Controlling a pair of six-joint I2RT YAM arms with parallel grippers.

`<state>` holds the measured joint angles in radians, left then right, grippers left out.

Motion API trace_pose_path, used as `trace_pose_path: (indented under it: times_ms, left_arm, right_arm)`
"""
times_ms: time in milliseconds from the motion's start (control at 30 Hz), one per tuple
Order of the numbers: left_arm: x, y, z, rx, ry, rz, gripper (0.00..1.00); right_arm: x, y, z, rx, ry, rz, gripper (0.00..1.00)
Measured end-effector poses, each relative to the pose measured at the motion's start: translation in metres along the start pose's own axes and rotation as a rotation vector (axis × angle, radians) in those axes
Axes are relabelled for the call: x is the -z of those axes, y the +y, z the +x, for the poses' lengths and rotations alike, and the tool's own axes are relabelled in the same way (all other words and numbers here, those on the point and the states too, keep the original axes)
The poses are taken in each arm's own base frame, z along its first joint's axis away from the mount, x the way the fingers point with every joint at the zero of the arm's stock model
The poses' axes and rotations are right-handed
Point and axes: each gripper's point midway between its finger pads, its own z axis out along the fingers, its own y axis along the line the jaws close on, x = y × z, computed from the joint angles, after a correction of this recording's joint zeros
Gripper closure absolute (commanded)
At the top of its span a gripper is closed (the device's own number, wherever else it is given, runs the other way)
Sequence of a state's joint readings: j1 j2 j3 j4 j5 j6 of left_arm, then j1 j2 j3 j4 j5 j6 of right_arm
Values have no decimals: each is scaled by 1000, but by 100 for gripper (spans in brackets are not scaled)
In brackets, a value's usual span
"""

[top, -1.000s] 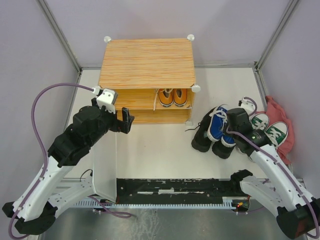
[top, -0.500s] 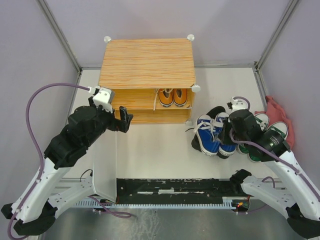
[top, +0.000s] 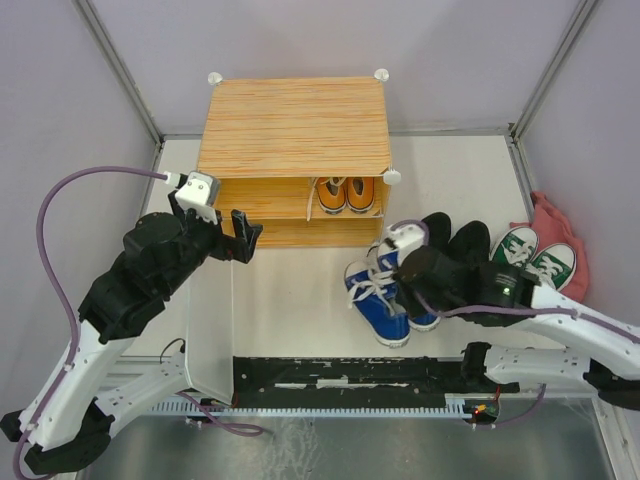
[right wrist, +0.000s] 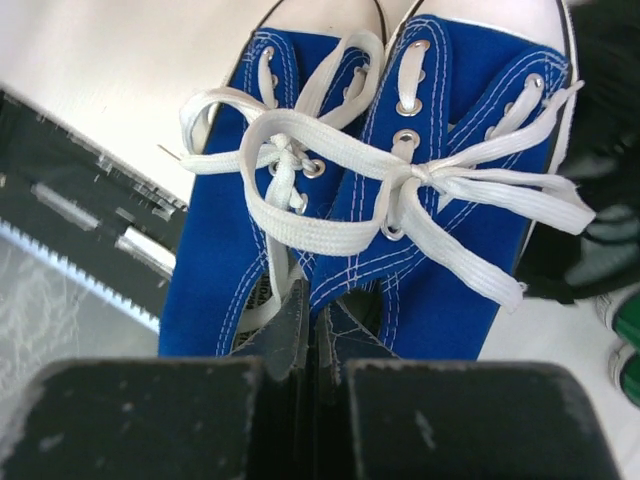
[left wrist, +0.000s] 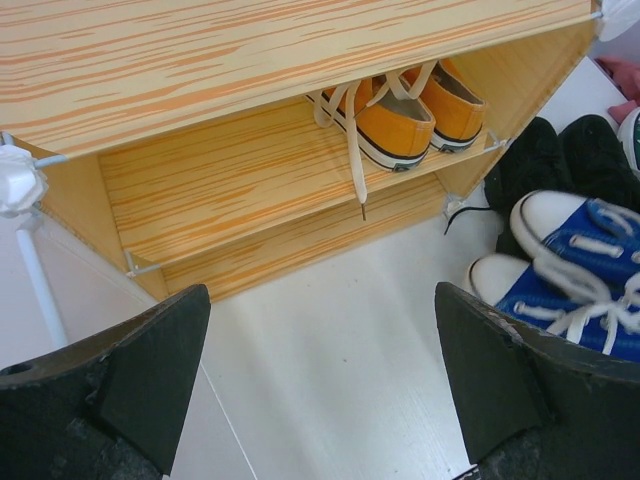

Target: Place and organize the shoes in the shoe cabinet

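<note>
The cabinet point(top: 293, 125) stands at the far edge of the table point(top: 300, 290), left of centre, with its door point(top: 210, 330) swung open toward the near edge. The orange sneakers point(top: 345, 193) sit at the right end of its upper shelf. The left gripper point(left wrist: 320, 370) hovers before the opening, fingers spread wide and holding nothing. The right gripper point(right wrist: 308, 335) pinches the blue sneakers point(right wrist: 380, 200) together by their inner collars, mid-table. The black boots point(top: 455, 240) and green sneakers point(top: 535, 258) lie toward the right edge.
</note>
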<state>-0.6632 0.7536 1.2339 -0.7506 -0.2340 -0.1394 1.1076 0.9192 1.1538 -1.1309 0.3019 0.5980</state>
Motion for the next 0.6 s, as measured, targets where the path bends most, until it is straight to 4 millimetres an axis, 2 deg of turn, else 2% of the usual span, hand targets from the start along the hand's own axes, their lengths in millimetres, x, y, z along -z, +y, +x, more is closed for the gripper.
trace_pose_path:
  times_ms: [200, 267, 400, 533, 600]
  left_arm:
    - [2, 1, 1, -2, 6, -6, 1]
    - [3, 2, 0, -1, 5, -6, 1]
    - [4, 3, -2, 0, 0, -10, 1]
    - [4, 3, -1, -1, 1, -12, 1]
    - [5, 3, -2, 0, -2, -12, 1]
  right_arm:
    - [-17, 83, 7, 218, 49, -120, 98]
    - [-24, 102, 8, 237, 41, -150, 98]
    - [-39, 116, -5, 219, -44, -159, 98]
    - [-73, 119, -18, 223, -166, -104, 96]
    - [-97, 120, -16, 227, -193, -71, 76]
